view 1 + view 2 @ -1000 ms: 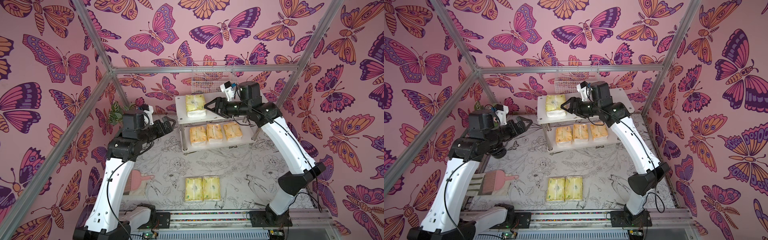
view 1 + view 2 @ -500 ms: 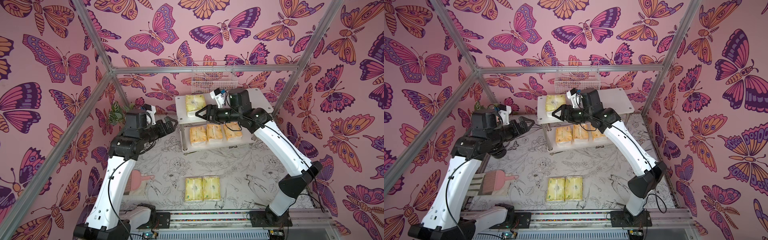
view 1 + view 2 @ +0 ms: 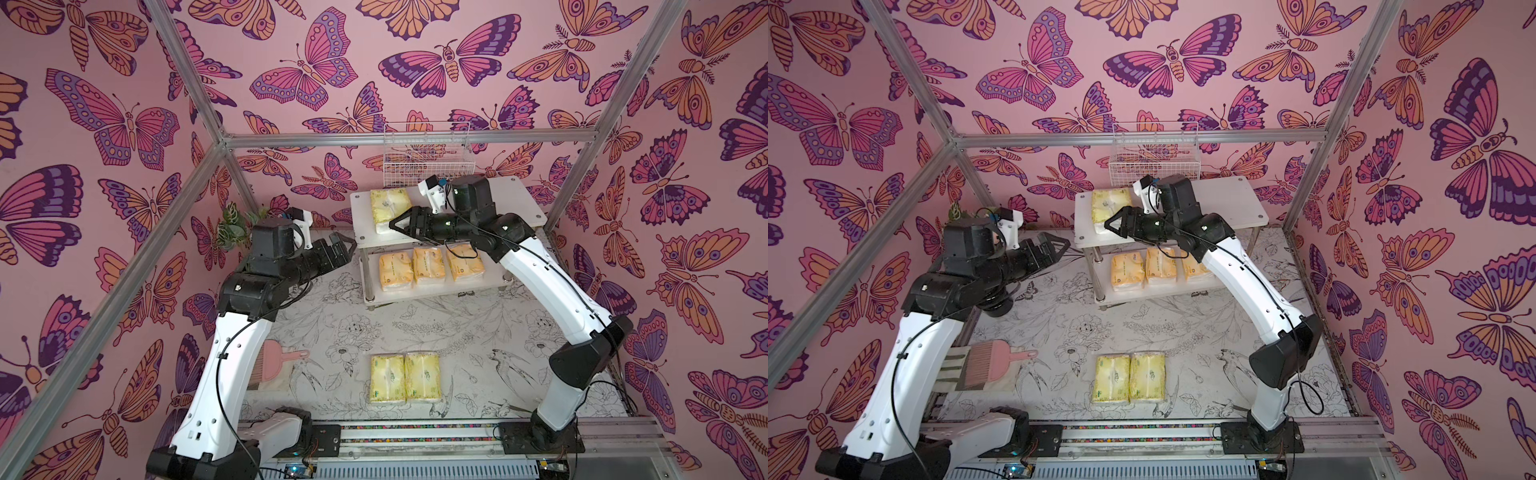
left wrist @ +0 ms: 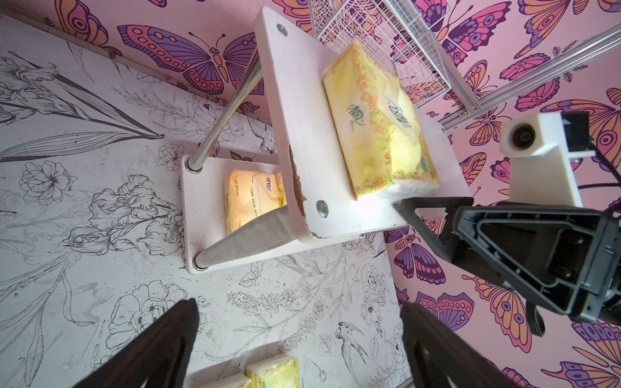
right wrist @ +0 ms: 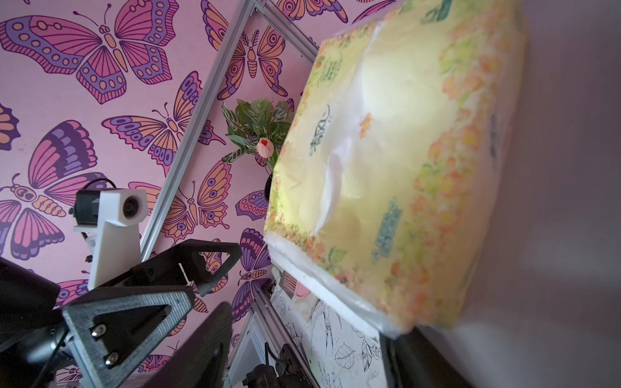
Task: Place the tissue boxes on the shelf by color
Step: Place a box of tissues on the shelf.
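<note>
A: Right claw (image 3: 395,225) first: jaws spread wide, nothing between them, tips just beside the near end of the green pack (image 3: 388,208) on the top board

B: And the left claw (image 3: 345,248)?

A: Also spread and empty, hovering off the left end of the shelf (image 3: 511,199), touching nothing

B: Where do the packs stand?

A: That 1 green pack lies on top at the left end. 3 orange packs (image 3: 428,266) sit in a row on the lower board. 2 green packs (image 3: 405,378) lie side by side on the table (image 3: 457,332), well apart from the shelf

B: How will those 2 handle?

A: Light and soft, I'd say: tissue in thin glossy film. Squeeze hard and they cave, squeeze too little and the film may slip. I'd come from above and pinch across the short width at the middle, where the pack is fullest

B: They touch each other, mind

A: Right, so there's no gap for a finger on the inner side. Gripping 1 by its ends, or nudging them apart first, looks safer
</note>
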You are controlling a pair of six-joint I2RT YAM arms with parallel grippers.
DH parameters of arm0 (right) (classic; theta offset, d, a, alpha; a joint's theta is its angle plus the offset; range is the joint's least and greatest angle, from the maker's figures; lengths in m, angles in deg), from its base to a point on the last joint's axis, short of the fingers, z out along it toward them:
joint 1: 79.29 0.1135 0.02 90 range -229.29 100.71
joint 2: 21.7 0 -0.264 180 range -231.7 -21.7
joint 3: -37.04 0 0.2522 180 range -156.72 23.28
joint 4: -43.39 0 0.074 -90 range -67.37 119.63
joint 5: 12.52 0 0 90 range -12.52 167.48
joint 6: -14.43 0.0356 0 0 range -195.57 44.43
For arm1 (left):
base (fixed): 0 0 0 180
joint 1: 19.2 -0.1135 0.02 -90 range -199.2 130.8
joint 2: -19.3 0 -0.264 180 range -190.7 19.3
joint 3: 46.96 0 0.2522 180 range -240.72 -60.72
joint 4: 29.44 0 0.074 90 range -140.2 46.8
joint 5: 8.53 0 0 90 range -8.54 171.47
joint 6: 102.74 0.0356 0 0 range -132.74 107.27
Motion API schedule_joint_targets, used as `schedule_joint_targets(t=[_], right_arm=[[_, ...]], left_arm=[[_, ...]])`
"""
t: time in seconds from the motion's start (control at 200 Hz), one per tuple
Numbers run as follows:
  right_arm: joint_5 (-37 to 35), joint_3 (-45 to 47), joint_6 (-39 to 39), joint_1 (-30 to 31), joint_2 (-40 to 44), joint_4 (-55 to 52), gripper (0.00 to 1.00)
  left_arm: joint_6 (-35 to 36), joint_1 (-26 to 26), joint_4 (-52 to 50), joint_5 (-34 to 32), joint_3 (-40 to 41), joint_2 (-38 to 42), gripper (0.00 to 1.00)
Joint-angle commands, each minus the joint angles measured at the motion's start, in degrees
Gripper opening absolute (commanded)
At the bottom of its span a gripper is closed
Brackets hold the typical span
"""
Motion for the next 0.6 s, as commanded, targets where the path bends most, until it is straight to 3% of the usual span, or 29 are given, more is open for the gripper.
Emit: schedule_joint_targets(t=[0.0,0.195,0.38,0.506,0.596], right_arm=[[-0.72,-1.45,0.11,-0.67,-0.51,0.36,0.71],[0.5,-0.19,0.53,-0.91,0.6,1.29,0.71],[2.16,9.39,0.86,-0.23,9.69,3.85,0.71],[1.71,21.35,0.12,0.15,20.12,4.16,0.72],[-0.13,31.67,-0.4,0.35,27.57,3.52,0.72]], left_arm=[[0.07,0.27,0.59,-0.19,1.11,1.08,1.0],[-0.17,0.5,0.76,-0.04,1.48,1.41,1.0],[-0.92,2.4,0.79,1.34,3.6,3.83,0.99],[-2.75,7.32,0.76,1.06,9.1,7.32,0.99],[-4.36,14.08,0.74,-2.09,14.01,9.79,0.99]])
